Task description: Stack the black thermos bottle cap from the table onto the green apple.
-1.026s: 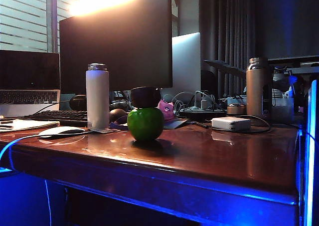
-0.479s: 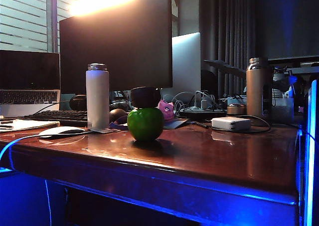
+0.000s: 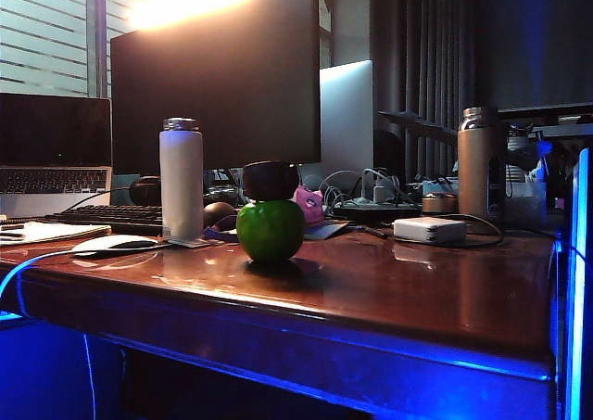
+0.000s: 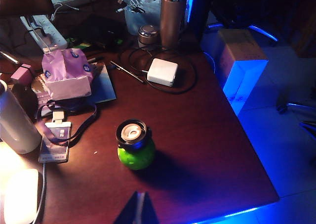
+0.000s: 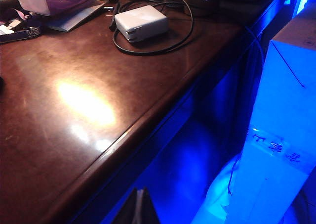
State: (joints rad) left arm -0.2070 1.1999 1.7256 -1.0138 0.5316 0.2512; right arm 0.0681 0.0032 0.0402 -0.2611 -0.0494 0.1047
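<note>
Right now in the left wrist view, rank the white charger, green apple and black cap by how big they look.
1. green apple
2. white charger, close to the apple; it sits farther away, so unsure
3. black thermos bottle cap

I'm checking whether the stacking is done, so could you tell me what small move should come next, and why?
Probably none beyond keeping both arms clear: the black thermos bottle cap already sits on the green apple, untouched. The left gripper is shut above the table, apart from the stack; the right gripper is shut off its edge.
</note>
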